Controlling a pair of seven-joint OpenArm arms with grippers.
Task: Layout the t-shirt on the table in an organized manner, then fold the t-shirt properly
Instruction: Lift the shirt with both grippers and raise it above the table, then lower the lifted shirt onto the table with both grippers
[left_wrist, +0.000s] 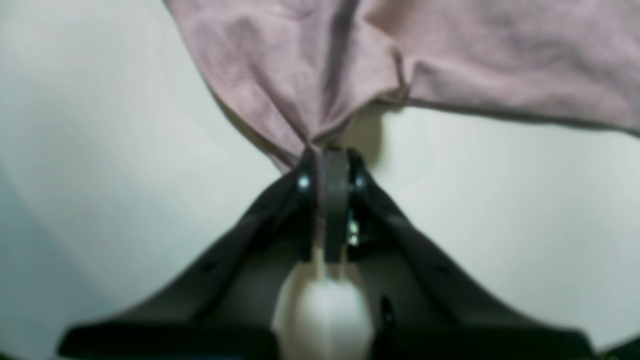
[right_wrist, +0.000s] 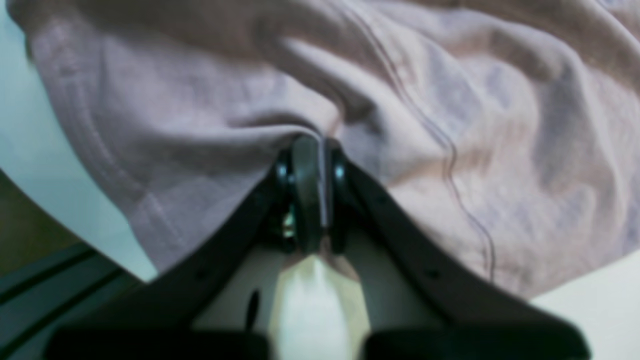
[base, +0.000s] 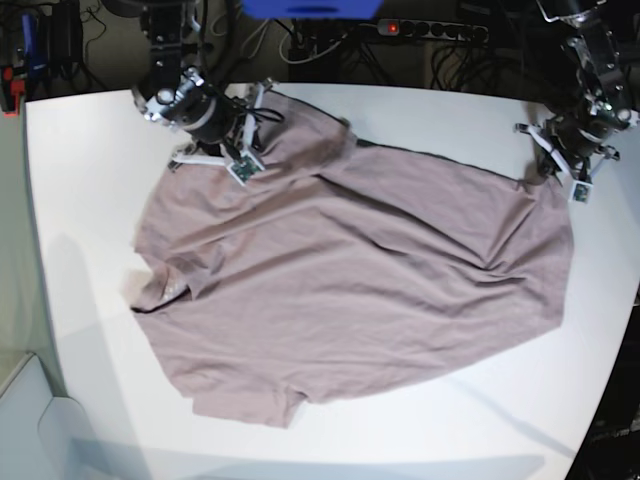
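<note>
No readable text, label, brand, number or sign anywhere in the three views. Plain mauve t-shirt (base: 350, 280) — no print. Bare white table (base: 90, 150) — no markings. Small tags on the arms near the left gripper (base: 540, 165) and right gripper (base: 262, 140) too small to read. Both wrist views blurred, nothing legible there.

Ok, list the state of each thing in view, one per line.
t-shirt: spread across the table, wrinkled, not folded, pinched at two edges.
left pincer: shut on the t-shirt's edge.
right pincer: shut on a fold of the t-shirt.
table: white top, carrying the t-shirt.
</note>
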